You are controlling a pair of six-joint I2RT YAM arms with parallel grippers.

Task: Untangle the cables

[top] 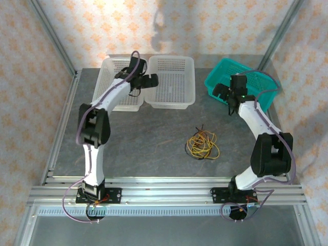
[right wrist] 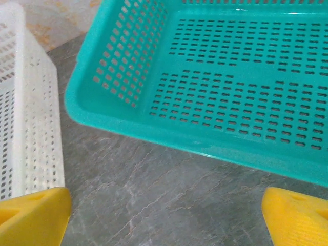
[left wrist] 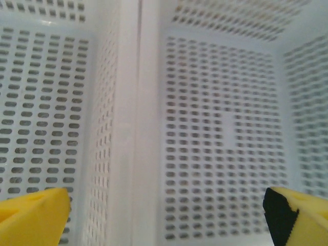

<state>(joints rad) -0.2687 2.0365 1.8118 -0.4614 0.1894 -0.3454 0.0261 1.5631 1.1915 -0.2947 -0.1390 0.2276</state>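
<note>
Several thin cables (top: 202, 145), mostly yellow with a few orange-red and black strands, lie in one loose, looping knot on the table (top: 148, 138), whose matte grey surface is veined like stone. The knot sits a little right of centre and just below the middle of the top view, well apart from both grippers and from all the baskets. Along the upper edge of the table stand two rectangular plastic baskets with slotted, lattice-like walls, the left white basket (top: 110, 66) and the right white basket (top: 174, 100), their long rims touching. A glossy teal basket (top: 218, 77) of the same perforated make sits at an angle in the upper right. The left gripper (top: 146, 82) hangs over the seam where the two white rims meet. From its wrist camera its jaws are spread wide with nothing between them (left wrist: 164, 218). One wedge-shaped yellow finger (left wrist: 31, 215) is in the lower left corner, and the other (left wrist: 302, 215), with a black inner face, is in the lower right. Rows of small oval holes cover the left white basket (left wrist: 46, 102) and the right white basket (left wrist: 225, 128) below. The right gripper (top: 221, 92) hovers at the teal basket's near corner, likewise spread and holding nothing (right wrist: 164, 218). Beneath it are the smooth rounded teal rim (right wrist: 102, 110), the right white basket wall (right wrist: 25, 128) at the frame's left, and bare table (right wrist: 154, 195).
</note>
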